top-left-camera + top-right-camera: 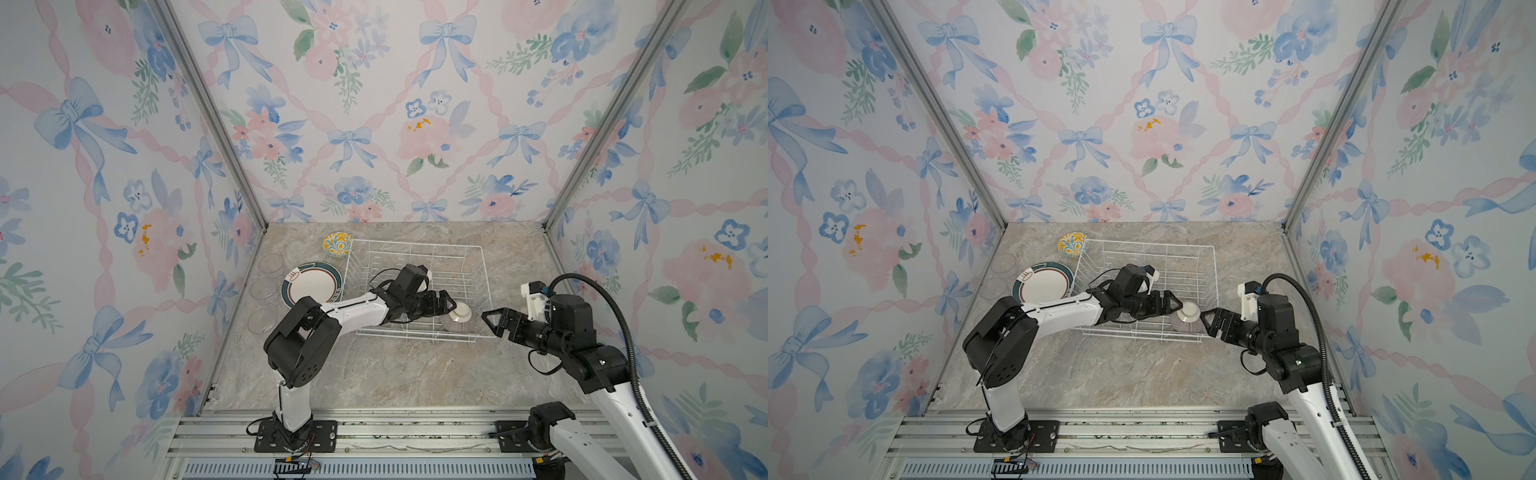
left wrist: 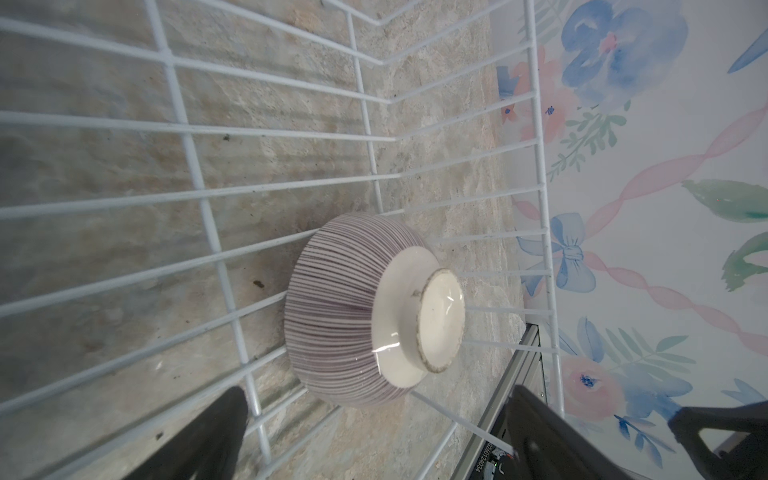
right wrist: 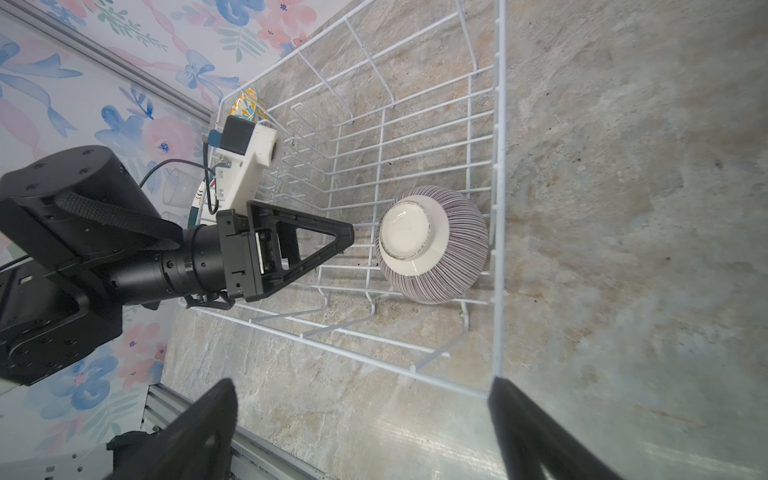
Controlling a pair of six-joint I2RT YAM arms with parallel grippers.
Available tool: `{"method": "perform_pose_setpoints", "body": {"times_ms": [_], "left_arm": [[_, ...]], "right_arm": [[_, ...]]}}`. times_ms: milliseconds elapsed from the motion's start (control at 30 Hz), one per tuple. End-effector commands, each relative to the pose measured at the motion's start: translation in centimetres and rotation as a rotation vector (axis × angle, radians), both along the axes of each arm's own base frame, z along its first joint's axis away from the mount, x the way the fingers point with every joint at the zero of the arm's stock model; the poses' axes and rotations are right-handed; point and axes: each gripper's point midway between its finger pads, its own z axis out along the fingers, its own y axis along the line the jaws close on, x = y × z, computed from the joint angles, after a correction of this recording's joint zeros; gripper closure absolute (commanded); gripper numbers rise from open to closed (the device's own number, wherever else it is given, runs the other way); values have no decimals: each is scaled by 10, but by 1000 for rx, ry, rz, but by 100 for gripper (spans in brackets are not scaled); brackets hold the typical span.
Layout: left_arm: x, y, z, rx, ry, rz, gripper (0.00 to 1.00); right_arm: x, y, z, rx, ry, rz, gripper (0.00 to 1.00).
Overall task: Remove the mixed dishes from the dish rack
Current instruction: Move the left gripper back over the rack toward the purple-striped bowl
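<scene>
In a top view, centre frame: left gripper (image 1: 451, 302), jaws wide and empty, lies just left of the overturned purplish striped bowl (image 1: 457, 319), in the lower-right corner of the dish rack (image 1: 415, 243). The right gripper (image 1: 490, 324), likewise open, sits beyond the rack wall. The left arm is judged nearer.

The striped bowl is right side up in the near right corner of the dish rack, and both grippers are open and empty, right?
Not quite: the striped bowl is upside down, white foot ring up, as the left wrist view shows. It sits in the near right corner of the dish rack, and the left gripper and right gripper are open and empty.
</scene>
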Motion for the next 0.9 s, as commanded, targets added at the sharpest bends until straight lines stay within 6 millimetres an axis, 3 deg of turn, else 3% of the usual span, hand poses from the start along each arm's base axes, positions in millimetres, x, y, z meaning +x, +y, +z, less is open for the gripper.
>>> {"method": "perform_pose_setpoints", "body": {"times_ms": [0,867], "left_arm": [[2,-12,0,-22,6,0,2],[-4,-33,-29,32,14,-12,2]], "right_arm": [[-8,0,-11,-17,29,9,3],[-12,-9,-17,-68,54,-9,3]]}}
